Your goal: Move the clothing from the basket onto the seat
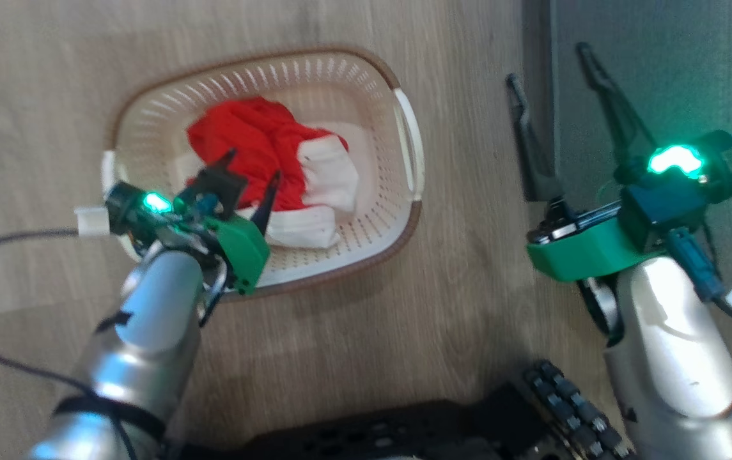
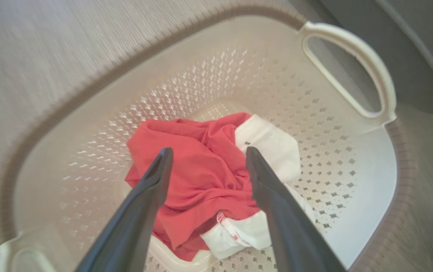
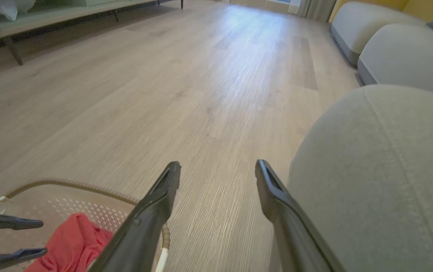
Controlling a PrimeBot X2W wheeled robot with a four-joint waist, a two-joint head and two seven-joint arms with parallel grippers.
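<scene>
1. Broadly, the seat (image 1: 679, 76) is the goal and lies to the robot's right, well apart from the load. The right gripper (image 1: 548, 62) hangs at its edge, fingers spread with nothing between them — best left idle, out of the way.
2. The basket (image 1: 340, 76) stands on the wooden floor (image 1: 52, 96) and looks light enough to drag, I judge. The lift should therefore go straight up, clear of the perforated walls and brown rim, before swinging right.
3. The left gripper (image 2: 208, 151) is spread wide over the clothing (image 2: 197, 177), pinching nothing; whether its tips touch the cloth I cannot tell. Lower it onto the thick red bunch, not the thin white trim, and close deep.
4. The clothing lies crumpled on the basket's bottom — bright red, soft and creased, with white panels at one side and a white hem bearing a small tag.
</scene>
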